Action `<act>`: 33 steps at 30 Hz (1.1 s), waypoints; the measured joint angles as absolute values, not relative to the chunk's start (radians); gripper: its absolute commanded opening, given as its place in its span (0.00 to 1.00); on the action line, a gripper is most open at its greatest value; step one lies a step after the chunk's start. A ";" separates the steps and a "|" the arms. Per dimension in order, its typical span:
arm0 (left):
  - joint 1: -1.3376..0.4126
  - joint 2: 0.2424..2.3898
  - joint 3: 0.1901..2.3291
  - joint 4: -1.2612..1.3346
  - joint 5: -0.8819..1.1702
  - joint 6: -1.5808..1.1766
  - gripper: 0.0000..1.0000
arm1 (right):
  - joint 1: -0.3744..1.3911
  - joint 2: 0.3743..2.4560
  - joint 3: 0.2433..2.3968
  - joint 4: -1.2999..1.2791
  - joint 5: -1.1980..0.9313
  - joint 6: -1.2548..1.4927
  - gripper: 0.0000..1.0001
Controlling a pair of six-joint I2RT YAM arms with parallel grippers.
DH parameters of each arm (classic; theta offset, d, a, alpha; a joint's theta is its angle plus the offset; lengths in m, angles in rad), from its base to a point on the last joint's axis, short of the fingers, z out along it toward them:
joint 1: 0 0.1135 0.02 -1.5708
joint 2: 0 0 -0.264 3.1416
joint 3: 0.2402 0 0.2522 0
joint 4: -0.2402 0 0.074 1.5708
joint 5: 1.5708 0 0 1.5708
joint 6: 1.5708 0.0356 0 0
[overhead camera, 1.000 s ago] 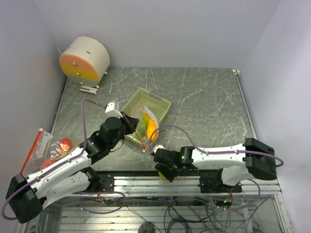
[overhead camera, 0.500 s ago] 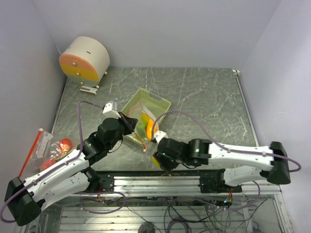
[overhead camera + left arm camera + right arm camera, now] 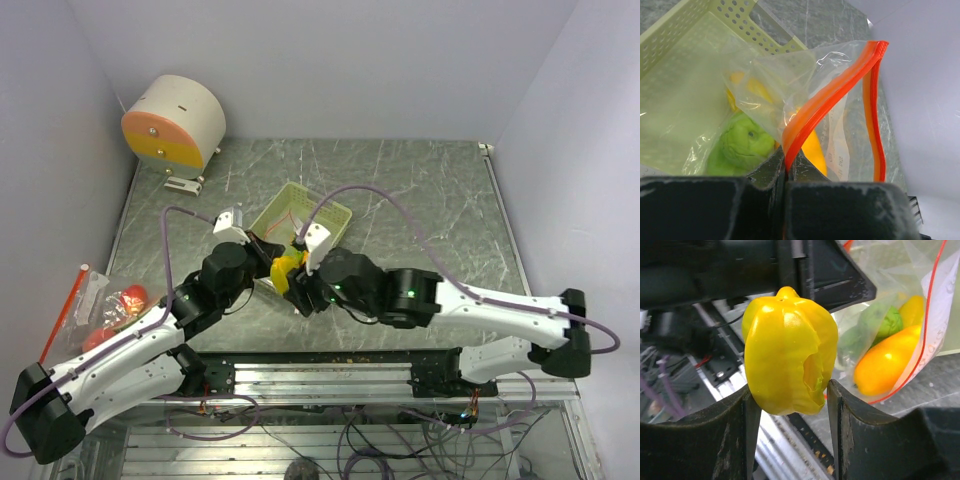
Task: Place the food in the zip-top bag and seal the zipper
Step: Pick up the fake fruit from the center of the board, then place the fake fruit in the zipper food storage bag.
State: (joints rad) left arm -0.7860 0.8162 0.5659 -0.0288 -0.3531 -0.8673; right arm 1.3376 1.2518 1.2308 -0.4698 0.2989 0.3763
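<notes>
Mostly hidden overhead, bag (image 3: pixel 790 95) pinched by L tool (image 3: pixel 786 167); R tool (image 3: pixel 790 397) grips yellow pepper (image 3: pixel 785 365).

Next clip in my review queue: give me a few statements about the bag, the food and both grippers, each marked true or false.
1. The right gripper holds a yellow pepper. True.
2. The left gripper is open and clear of the zip-top bag. False: it is shut on the bag's orange zipper edge.
3. A green piece and an orange mango lie inside the bag. True.
4. The bag is zipped shut. False: the two zipper strips stand apart and the mouth is open.
</notes>
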 measured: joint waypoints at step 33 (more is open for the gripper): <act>-0.782 0.868 0.618 -0.044 -0.329 -0.836 0.07 | 1.108 1.312 1.190 -0.341 0.297 0.371 0.85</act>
